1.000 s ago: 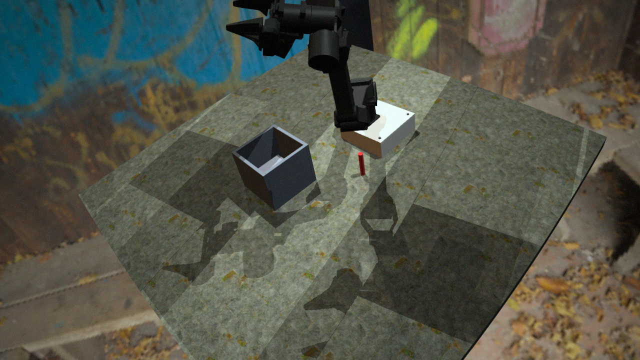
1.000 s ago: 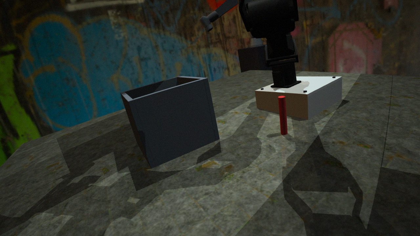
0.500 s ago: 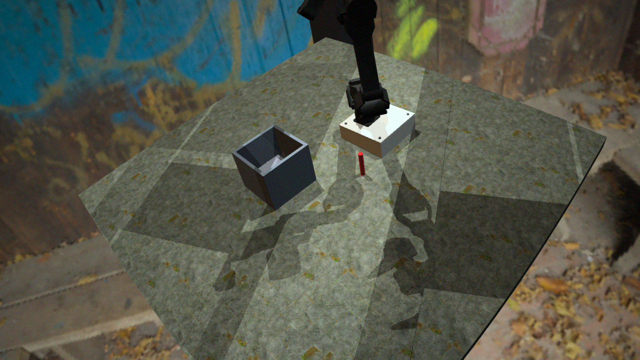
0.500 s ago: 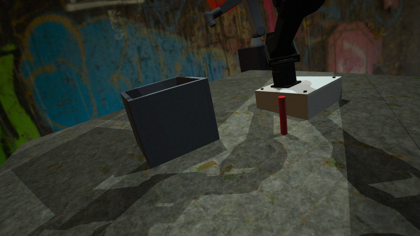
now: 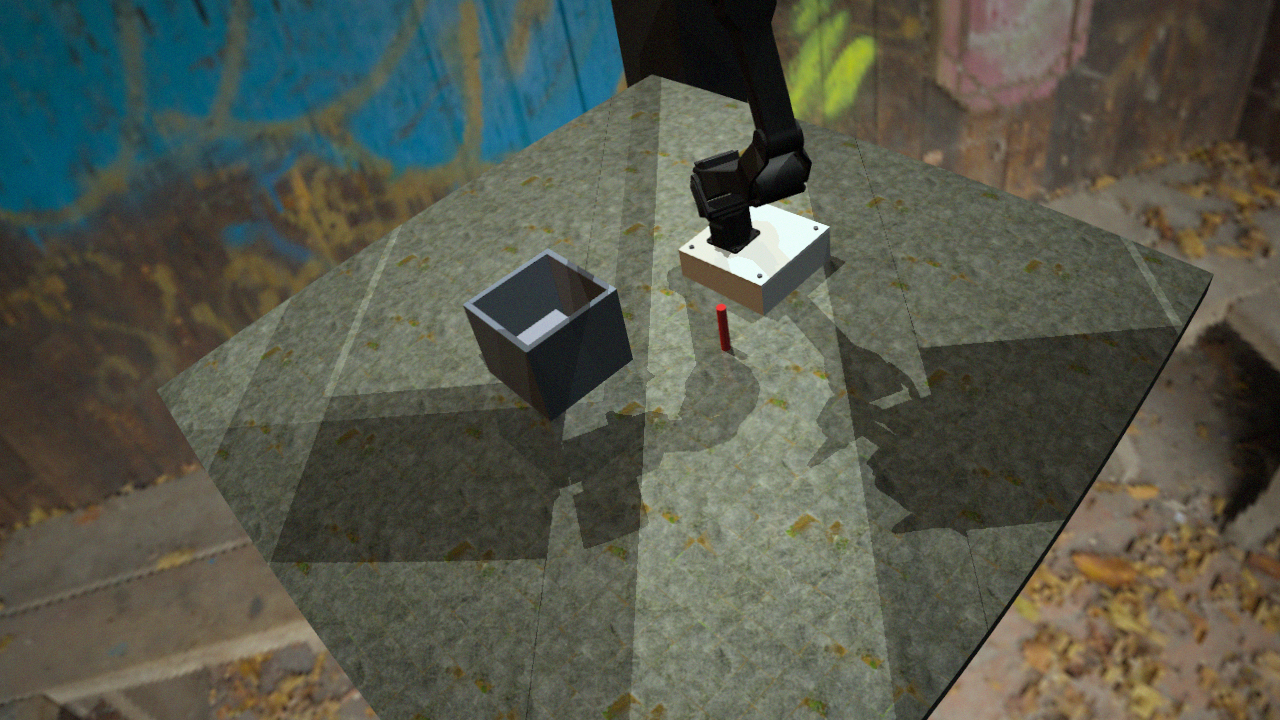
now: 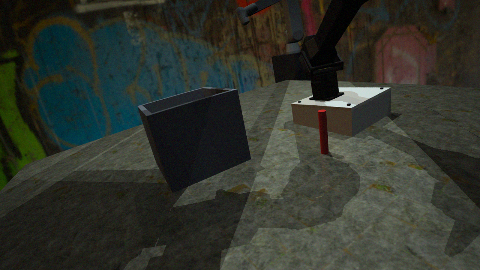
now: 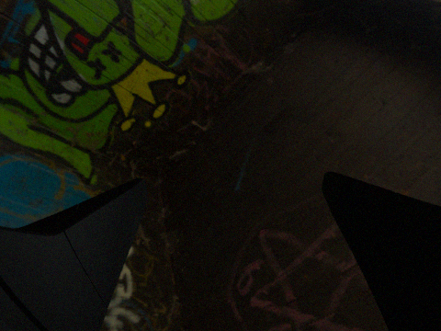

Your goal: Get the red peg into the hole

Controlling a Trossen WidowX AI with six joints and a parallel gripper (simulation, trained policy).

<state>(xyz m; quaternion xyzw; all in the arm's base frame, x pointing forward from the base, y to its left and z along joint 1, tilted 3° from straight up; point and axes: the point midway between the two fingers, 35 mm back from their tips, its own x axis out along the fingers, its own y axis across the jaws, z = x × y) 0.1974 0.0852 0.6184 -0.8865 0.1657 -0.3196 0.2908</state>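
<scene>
You have 1 slim, plain red peg (image 5: 723,329) (image 6: 323,132) standing upright on its end, outside and apart from the box, at its 3 o'clock in the top view. Your dark blue-grey box (image 5: 583,351) (image 6: 201,135) sits upright, open-topped, 4-walled; inside, you see part of a pale plate (image 5: 546,325), its hole hidden.

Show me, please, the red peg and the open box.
red peg (image 5: 723,329) (image 6: 323,132): top and exterior views, middle of its shaft.
open box (image 5: 581,351) (image 6: 198,137): top and exterior views, outer side wall.
</scene>
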